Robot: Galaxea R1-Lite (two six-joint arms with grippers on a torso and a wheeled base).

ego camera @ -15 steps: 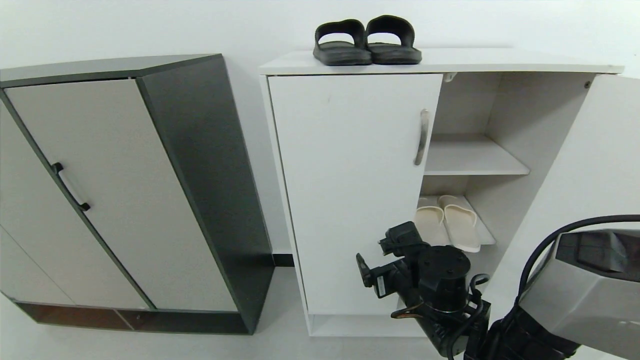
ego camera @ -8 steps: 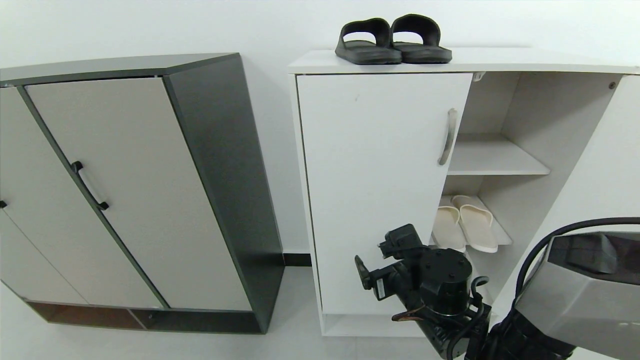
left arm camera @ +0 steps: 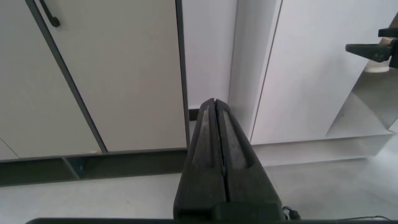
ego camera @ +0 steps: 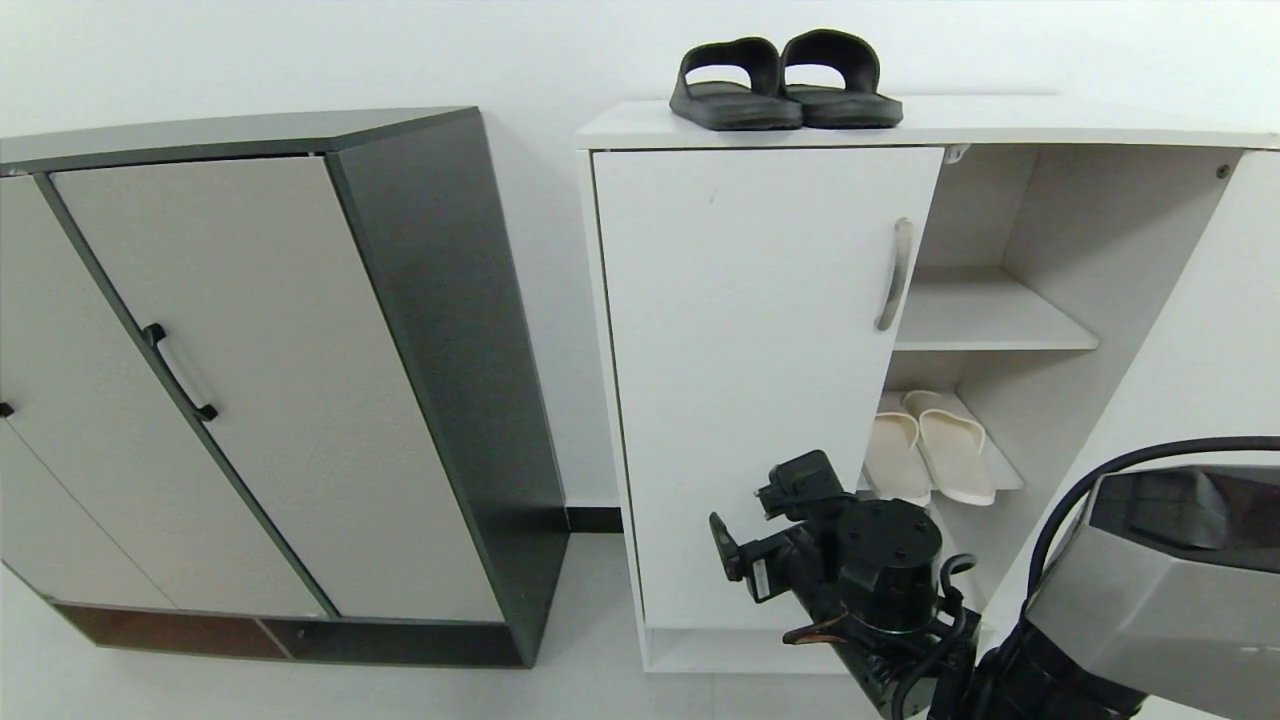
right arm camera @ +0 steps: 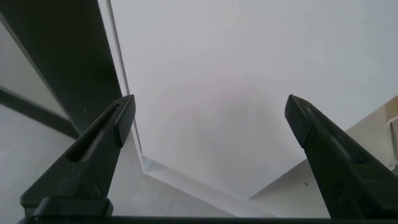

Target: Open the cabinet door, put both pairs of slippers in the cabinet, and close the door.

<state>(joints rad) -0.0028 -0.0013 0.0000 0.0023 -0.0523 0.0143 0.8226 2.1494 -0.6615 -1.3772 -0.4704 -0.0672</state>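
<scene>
Black slippers [ego camera: 787, 85]: the pair sits side by side on top of the white cabinet [ego camera: 1000, 115], above the closed left door [ego camera: 750, 380]. Neither gripper touches them.

Cream slippers [ego camera: 930, 455]: the pair lies side by side on the lower shelf [ego camera: 1005, 472], inside the compartment behind the open right door [ego camera: 1180, 340].

Step in hand, as judged: door open and one pair stowed. The second pair is yet to be fetched, and closing the door comes last.

Containers: the right compartment holds the cream pair on the lower shelf, and the upper shelf [ego camera: 985, 320] looks like the likely spot for the black pair. What lies behind the closed left door is hidden.

Right gripper [right arm camera: 210, 102]: fingers spread wide with nothing between them. It sits low and faces the closed left door near its lower edge. I cannot tell whether it touches the door.

Left gripper [left arm camera: 214, 106]: fingers pressed together, holding nothing. It sits low and points at the gap between the grey cabinet [ego camera: 420, 300] and the white cabinet.

Next move, as judged: an arm has to rise from low down to the cabinet top. It should take the black pair across both slippers, where they meet, then carry them round the door edge into the open compartment. The risk is one slipper dropping if the grip catches only the other.
</scene>
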